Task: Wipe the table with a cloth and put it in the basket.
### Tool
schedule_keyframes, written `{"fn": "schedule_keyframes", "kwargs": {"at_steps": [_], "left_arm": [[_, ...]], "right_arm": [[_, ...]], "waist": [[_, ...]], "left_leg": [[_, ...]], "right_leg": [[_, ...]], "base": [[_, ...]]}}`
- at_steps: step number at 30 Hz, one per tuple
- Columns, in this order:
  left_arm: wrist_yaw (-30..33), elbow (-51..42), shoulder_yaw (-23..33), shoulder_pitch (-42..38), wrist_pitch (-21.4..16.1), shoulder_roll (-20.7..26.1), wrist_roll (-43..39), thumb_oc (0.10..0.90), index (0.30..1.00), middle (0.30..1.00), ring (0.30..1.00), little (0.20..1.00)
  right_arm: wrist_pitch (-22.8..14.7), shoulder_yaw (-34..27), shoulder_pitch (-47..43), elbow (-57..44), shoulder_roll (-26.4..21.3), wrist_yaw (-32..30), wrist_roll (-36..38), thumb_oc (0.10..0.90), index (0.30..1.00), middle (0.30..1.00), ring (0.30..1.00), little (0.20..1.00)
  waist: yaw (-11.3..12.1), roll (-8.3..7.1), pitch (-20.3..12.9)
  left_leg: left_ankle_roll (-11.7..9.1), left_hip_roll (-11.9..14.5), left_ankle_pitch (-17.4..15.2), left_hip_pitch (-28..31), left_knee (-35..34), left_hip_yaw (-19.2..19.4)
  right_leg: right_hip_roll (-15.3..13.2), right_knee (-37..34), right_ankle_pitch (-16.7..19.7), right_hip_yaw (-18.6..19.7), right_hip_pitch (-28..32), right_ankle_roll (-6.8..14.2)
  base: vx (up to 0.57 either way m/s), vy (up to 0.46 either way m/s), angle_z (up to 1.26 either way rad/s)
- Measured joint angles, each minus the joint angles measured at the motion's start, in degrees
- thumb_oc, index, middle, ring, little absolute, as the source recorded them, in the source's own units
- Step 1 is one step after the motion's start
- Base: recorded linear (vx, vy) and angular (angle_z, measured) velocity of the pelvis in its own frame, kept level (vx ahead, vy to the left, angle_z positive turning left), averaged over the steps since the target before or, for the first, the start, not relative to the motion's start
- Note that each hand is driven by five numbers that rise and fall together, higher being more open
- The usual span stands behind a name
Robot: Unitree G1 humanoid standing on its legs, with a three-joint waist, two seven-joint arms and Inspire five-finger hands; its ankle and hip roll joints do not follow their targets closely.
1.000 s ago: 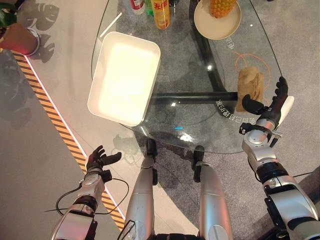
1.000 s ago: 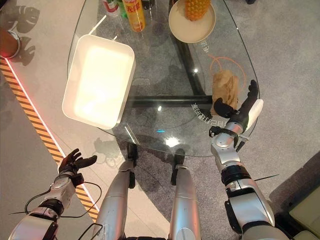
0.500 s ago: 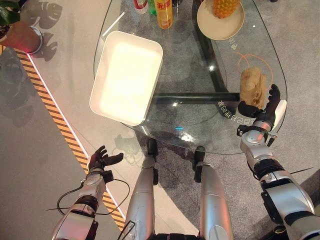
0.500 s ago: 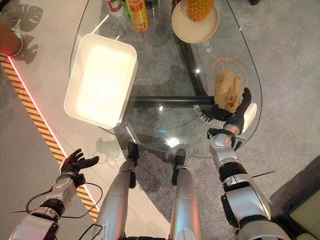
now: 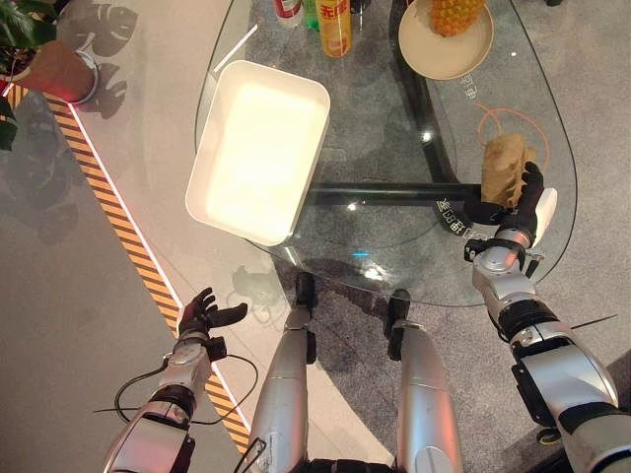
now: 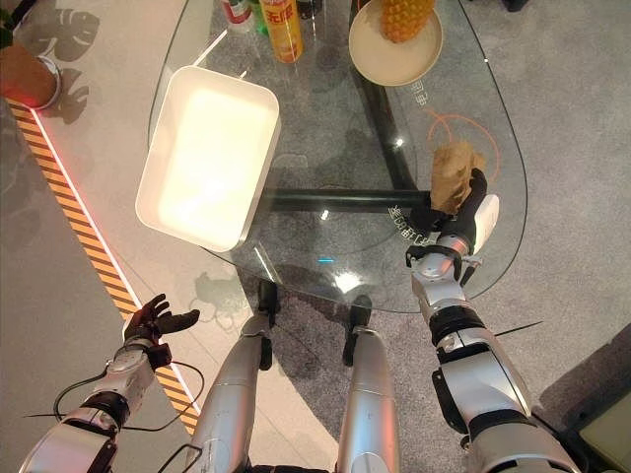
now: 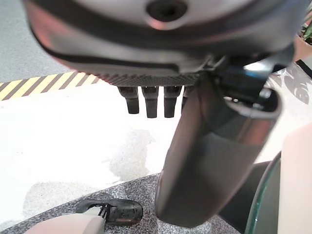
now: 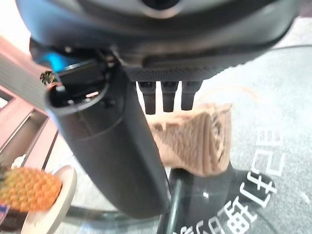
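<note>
Two hands in frame. Left hand (image 5: 202,316) hangs low over the floor beside the striped tape (image 5: 118,229), fingers loosely spread, holding nothing. White basket (image 5: 258,148) sits on the left part of the glass table (image 5: 394,256), partly over its edge. Bottles (image 5: 335,20) and a plate (image 5: 446,54) with a pineapple (image 5: 455,14) at the far side. Tan cloth (image 5: 503,166) lies bunched near the table's right edge. Right hand (image 5: 513,207) touches the cloth's near side, fingers straight, thumb out, not closed around it.
</note>
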Motion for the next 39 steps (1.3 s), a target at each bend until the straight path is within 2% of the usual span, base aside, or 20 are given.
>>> {"fn": "schedule_keyframes", "kwargs": {"at_steps": [15, 19, 25, 39], "left_arm": [[0.0, 0.1, -0.1, -0.1, 0.0, 0.0, 0.1, 0.800, 0.900, 0.900, 0.900, 0.900], [0.0, 0.1, -0.3, -0.1, 0.0, 0.0, 0.1, 0.800, 0.900, 0.900, 0.900, 0.900], [0.0, 0.2, -1.6, -0.1, 0.0, -0.1, 0.1, 0.800, 0.900, 0.900, 0.900, 0.900], [0.0, 0.0, -2.2, -0.6, 0.1, -2.3, 0.1, 0.800, 0.900, 0.900, 0.900, 0.900]], "right_arm": [[4.2, 1.4, -4.1, 4.3, 0.0, 0.0, -0.2, 0.800, 0.900, 0.900, 0.900, 0.900], [5.9, 1.4, -4.8, 4.5, 0.0, 0.0, -0.7, 0.800, 0.900, 0.900, 0.900, 0.900], [6.5, 1.4, -5.5, 6.5, 0.0, -1.3, -2.6, 0.800, 0.900, 0.900, 0.900, 0.900], [8.9, 1.3, -6.2, 10.7, 0.0, -2.7, -4.6, 0.800, 0.900, 0.900, 0.900, 0.900]], "waist": [[0.1, 0.16, 0.0], [0.1, 0.65, 0.0], [0.2, 1.52, 0.1], [0.7, 1.84, 0.2]], "left_leg": [[0.0, -0.5, 0.1, 0.0, 0.1, -0.3], [-0.2, -0.6, 0.2, -0.1, 0.2, -0.6], [-0.3, -0.5, 0.2, -0.2, 0.2, -0.9], [-0.5, -0.6, 0.4, -1.1, 0.3, -1.0]], "right_leg": [[-0.7, 1.4, -0.8, -0.3, -0.4, 0.0], [-0.8, 1.7, -1.0, -0.5, -0.4, -0.2], [-0.8, 1.8, -1.0, -0.8, -0.4, -0.3], [-0.9, 2.7, -1.5, -0.8, -1.6, -0.5]], "base": [[0.00, 0.001, 0.01], [0.00, 0.003, 0.01], [0.00, 0.002, 0.01], [0.00, 0.000, 0.00]]}}
